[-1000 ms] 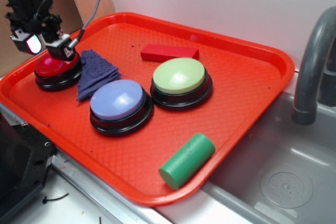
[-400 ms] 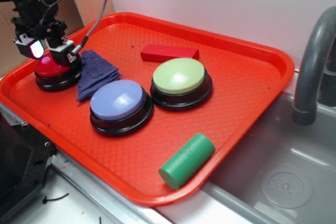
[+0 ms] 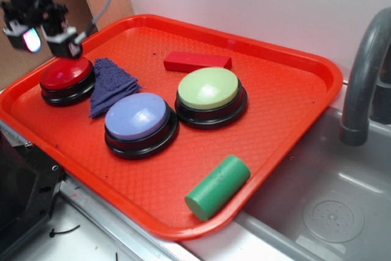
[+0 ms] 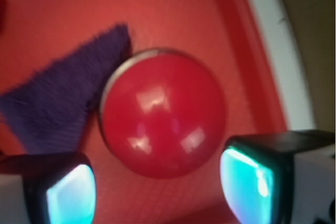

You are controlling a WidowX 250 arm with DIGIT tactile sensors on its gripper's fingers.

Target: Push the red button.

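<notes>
— Where's the red button?
— Far left corner of the tray, near the rim, with the purple cloth touching its right side.
— And the gripper?
— Just above it, fingers spread apart, empty, clear of the dome.

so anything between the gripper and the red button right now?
Nothing visible. The gripper hangs just above the red button, open, with clear air between; the wrist view shows the dome uncovered. The purple cloth lies beside it, not over it.
</notes>
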